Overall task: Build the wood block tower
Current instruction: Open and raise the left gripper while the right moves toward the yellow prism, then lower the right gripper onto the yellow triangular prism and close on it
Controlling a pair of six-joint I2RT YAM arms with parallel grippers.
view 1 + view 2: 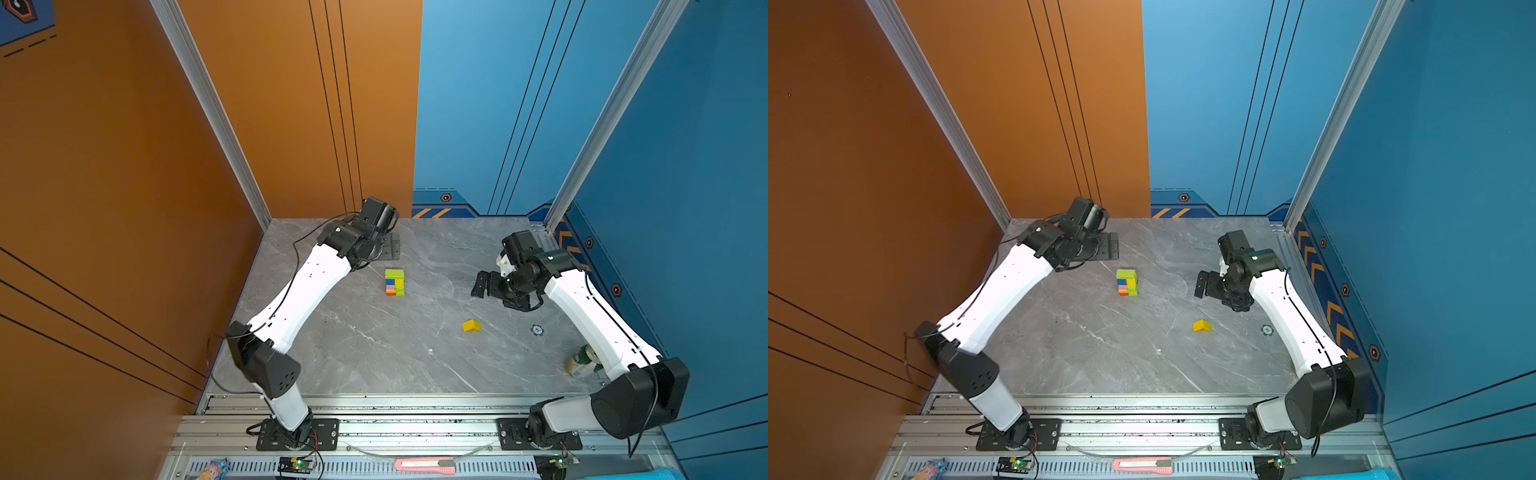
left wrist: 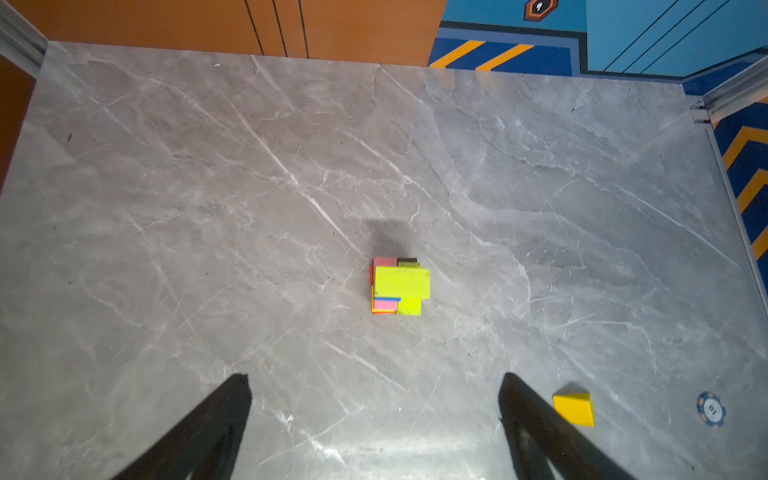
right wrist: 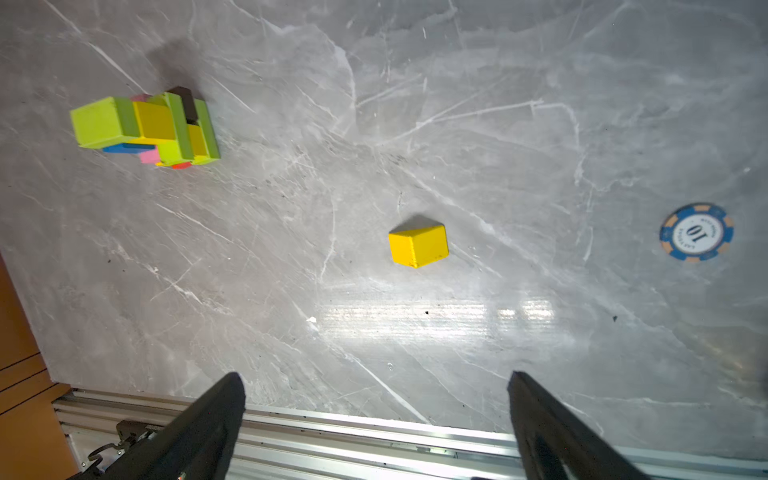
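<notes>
Nearest, along the front edge, runs the aluminium rail, with a pink utility knife lying on it and the arm bases bolted there; beyond it the grey marble table offers open room across its front and middle; an orange wall closes the left side and a blue wall the right, with the back wall orange on its left half and blue on its right. At the front right a green-and-white can is half hidden behind the right arm; the blue disc sits just past it; the yellow triangular prism lies near the disc, well apart from the stack. Farther back, mid-table, stands the tower; a lime-green block caps it, with blue, yellow, pink and lime layers below and red at the foot; a brown piece at its far side shows only in the wrist views; from above the lower layers are hard to separate. To the tower's right hangs the right gripper, fingers spread wide and holding nothing; the left gripper, towards the back left, is likewise spread and empty, apart from the tower.
</notes>
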